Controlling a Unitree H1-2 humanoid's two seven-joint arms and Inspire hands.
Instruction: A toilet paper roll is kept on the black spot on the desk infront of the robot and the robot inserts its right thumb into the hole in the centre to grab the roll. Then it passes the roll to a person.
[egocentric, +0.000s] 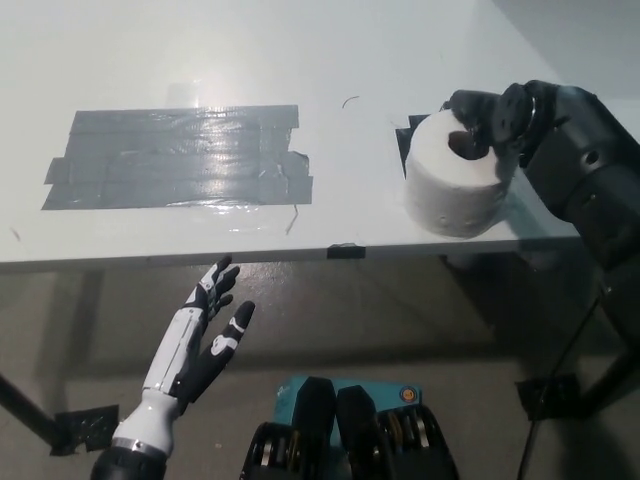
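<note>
White desk (300, 60) fills the upper part of the view, pale and glossy, with a wide patch of grey tape (180, 155) stuck across its left half. Over on the right side, near the front edge, sits the toilet paper roll (452, 185), upright with its hole facing up, and a corner of the black spot (408, 135) peeks out from behind it on the left. The right hand (492, 118) is on the roll now: the black fingers curl over the top rim and the thumb reaches down into the centre hole, so the hand is gripping the roll while it rests on the desk. Below the desk's front edge, at lower left, the white left hand (205, 335) hangs in the air, palm facing inward, fingers spread and holding nothing.
</note>
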